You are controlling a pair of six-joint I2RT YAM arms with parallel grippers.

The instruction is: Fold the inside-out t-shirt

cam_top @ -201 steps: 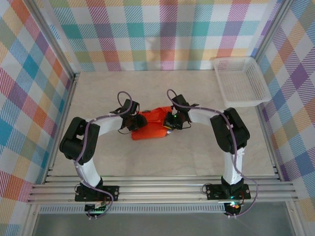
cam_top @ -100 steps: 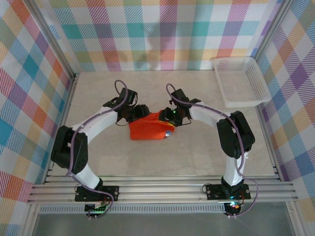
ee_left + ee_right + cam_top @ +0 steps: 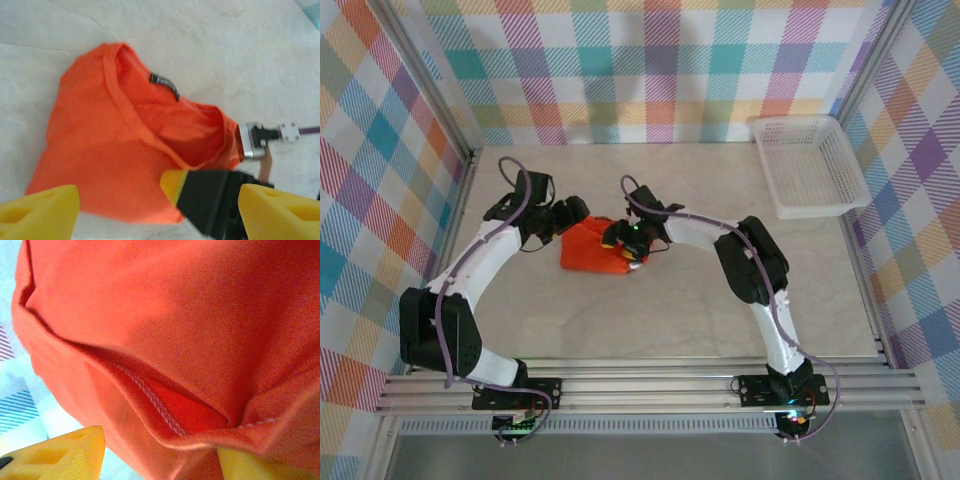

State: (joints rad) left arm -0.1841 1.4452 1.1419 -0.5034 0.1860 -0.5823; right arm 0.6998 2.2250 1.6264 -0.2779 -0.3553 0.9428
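Shirt [image 3: 588,252] lies crumpled mid-table, left of centre. We see the left gripper [image 3: 568,214] spread wide at its far-left edge, arm outstretched. The right gripper [image 3: 620,240], jaws apart, touches its right side. A basket [image 3: 810,165] sits far right.

In the right wrist view the t-shirt [image 3: 175,315] runs off the top and right edges, and the right gripper [image 3: 160,460] has both fingers cut by the bottom edge. From above, cloth under that gripper is hidden.
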